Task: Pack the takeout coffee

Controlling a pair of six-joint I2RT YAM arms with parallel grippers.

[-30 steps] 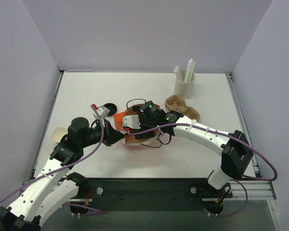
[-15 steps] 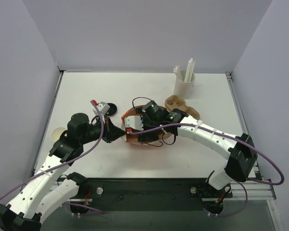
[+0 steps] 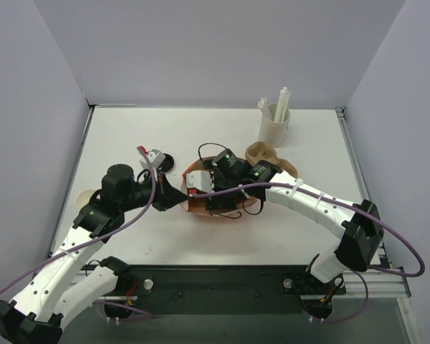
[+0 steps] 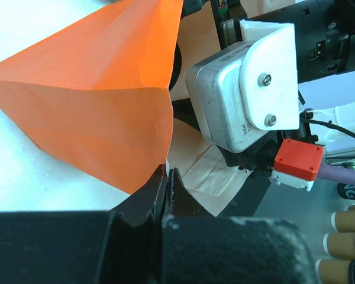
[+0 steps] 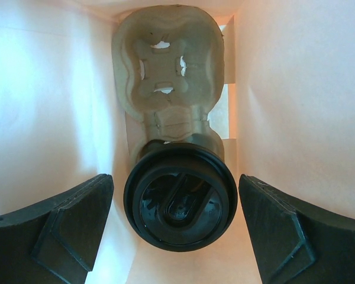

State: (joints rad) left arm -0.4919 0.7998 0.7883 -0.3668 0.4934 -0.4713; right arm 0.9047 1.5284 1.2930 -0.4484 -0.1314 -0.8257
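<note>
Standing on the near end of a moulded pulp carrier [image 5: 165, 77], the takeout coffee [image 5: 180, 198] was at the bottom of the orange bag [image 4: 100, 100], its round black top facing straight up at the right wrist camera. The carrier lay flat on the bag's floor, and the bag's pale inner walls rose close on both sides. The right gripper [image 5: 175, 207] hung above the cup inside the bag's mouth, its jaws spread wide to either side of the cup's top and touching nothing. The left gripper [image 4: 167, 180] was pinched closed on a corner of the bag's orange paper. From overhead, the bag lay near the middle of the table [image 3: 129, 136]. A second pulp carrier [image 3: 269, 158] was just beside it on the right. A white cup of sticks [image 3: 274, 123] stood further back, and a loose black lid [image 3: 165, 161] lay near the left wrist.
</note>
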